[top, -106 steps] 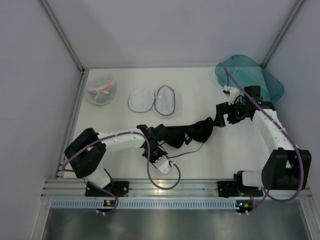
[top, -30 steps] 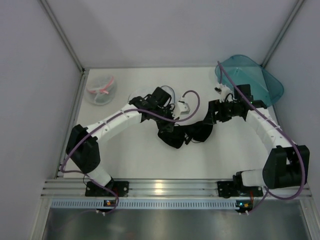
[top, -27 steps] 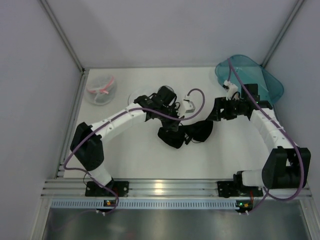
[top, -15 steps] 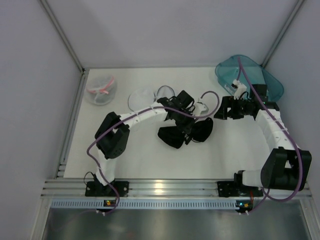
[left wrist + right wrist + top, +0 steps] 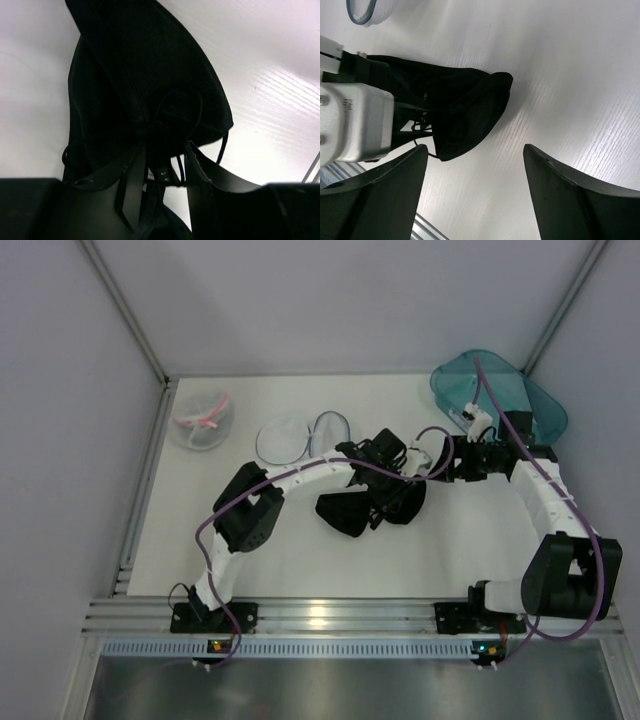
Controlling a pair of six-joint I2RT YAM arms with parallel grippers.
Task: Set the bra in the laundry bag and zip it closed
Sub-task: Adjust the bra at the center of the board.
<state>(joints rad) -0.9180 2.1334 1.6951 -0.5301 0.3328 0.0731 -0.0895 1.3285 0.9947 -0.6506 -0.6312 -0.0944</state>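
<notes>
Change, laundry bag: the near edge of the laundry bag's right disc is still covered; half a second ago more of the disc was crossed by the left arm.
Change, left gripper: the left gripper is found shifted right, onto the bra.
Change, bra: spot is kept from half a second ago; 3.5 s ago it was stretched between both grippers, now it is bunched.
Left pincer: fingers are partly open; the bra's middle fabric and thin straps are below them, not yet gripped.
Right pincer: the right gripper is spread wide, nothing is held, and it is hung just right of the bra.
Bra location: laid on the table, outside the bag, to its near right.
Around: a pink-rimmed bag is set at far left, a teal bin at rear right.
In the way: the bra's upper part is hidden by the left wrist in the top view.
Materials: bra is matte black fabric with rounded cups; bag is white mesh in round discs with a thin grey rim; bin is translucent plastic.
</notes>
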